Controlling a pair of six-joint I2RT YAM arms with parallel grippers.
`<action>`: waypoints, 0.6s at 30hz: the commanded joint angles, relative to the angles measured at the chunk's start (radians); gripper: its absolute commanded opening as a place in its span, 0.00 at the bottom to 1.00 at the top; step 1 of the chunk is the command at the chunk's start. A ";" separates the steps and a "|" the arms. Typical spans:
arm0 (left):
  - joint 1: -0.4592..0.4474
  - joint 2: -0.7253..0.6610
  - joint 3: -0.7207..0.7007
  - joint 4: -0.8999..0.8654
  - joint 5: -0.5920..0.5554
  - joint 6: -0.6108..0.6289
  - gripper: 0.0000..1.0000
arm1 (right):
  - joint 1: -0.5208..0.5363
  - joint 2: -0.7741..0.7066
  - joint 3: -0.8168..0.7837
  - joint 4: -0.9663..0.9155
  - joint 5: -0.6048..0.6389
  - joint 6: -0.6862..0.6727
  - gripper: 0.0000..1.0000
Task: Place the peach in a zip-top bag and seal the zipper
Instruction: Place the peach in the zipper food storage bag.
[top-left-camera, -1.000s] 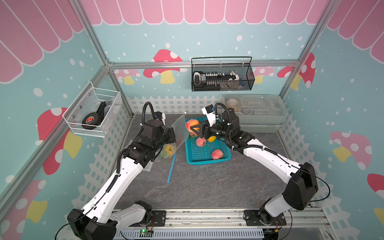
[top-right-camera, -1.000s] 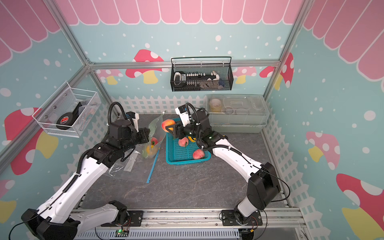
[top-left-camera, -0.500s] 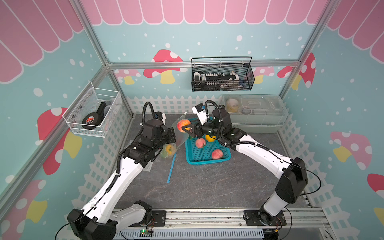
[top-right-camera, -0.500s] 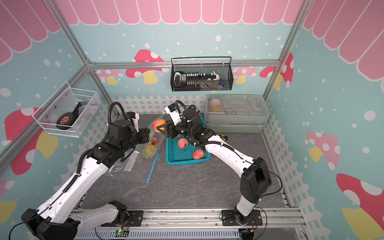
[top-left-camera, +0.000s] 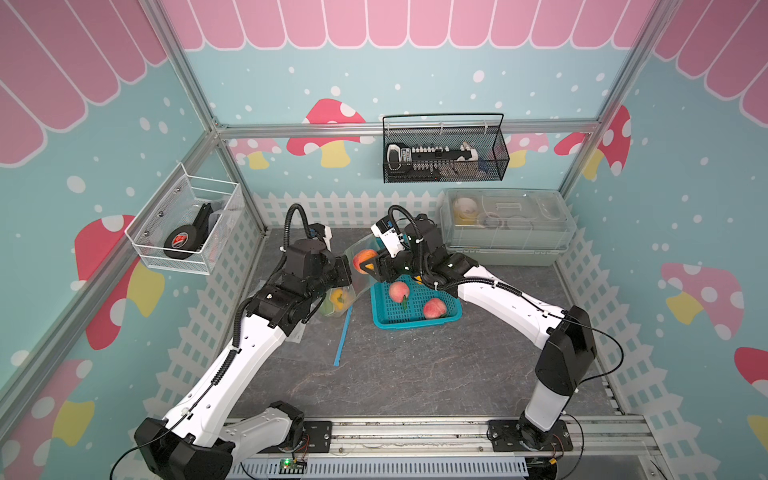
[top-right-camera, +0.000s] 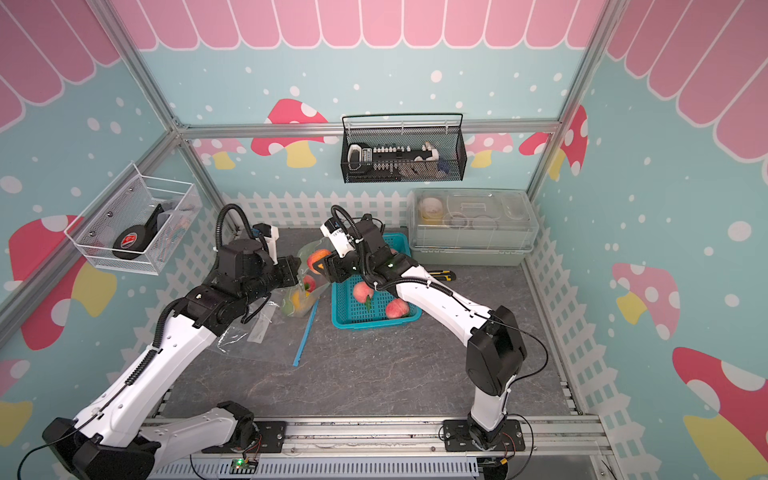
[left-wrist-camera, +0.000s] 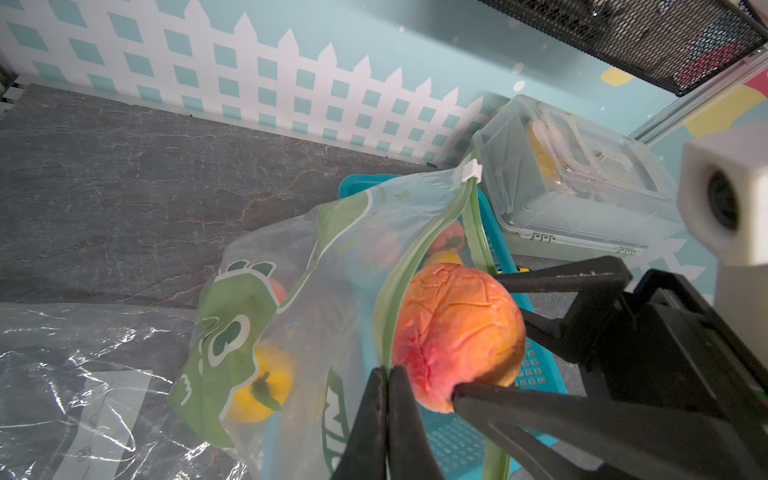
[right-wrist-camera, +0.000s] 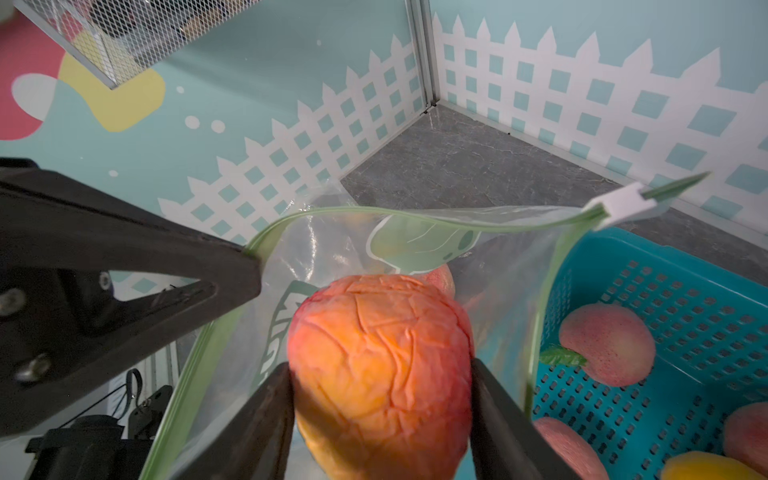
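An orange-red peach (right-wrist-camera: 382, 365) sits between the fingers of my right gripper (right-wrist-camera: 379, 366), which is opening. In both top views the peach (top-left-camera: 364, 257) (top-right-camera: 317, 255) hangs at the open mouth of the zip-top bag (top-left-camera: 335, 311), between its two green zipper rims. The bag (left-wrist-camera: 332, 270) is clear with green print and holds a yellow fruit and a red one. My left gripper (left-wrist-camera: 387, 370) is shut on the near rim and holds the bag up. A white slider (left-wrist-camera: 471, 170) sits at the far end of the zipper.
A blue basket (top-left-camera: 415, 325) with more peaches stands just right of the bag. Behind it is a clear lidded box (top-left-camera: 507, 237). A blue strip (top-left-camera: 343, 336) and a flat clear bag (top-right-camera: 249, 332) lie on the table. A utility knife (top-right-camera: 440, 274) lies by the box.
My right gripper has carried the peach from over the basket leftward to the bag's mouth. The left gripper has kept its hold on the rim.
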 joint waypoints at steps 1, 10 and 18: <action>-0.003 -0.017 -0.012 0.024 0.007 -0.014 0.00 | 0.013 0.021 0.034 -0.039 0.039 -0.039 0.68; -0.002 -0.017 -0.017 0.027 0.003 -0.014 0.00 | 0.015 -0.011 0.008 -0.014 0.058 -0.046 0.75; -0.003 -0.017 -0.021 0.027 0.000 -0.013 0.00 | 0.015 -0.122 -0.139 0.110 0.248 -0.031 0.75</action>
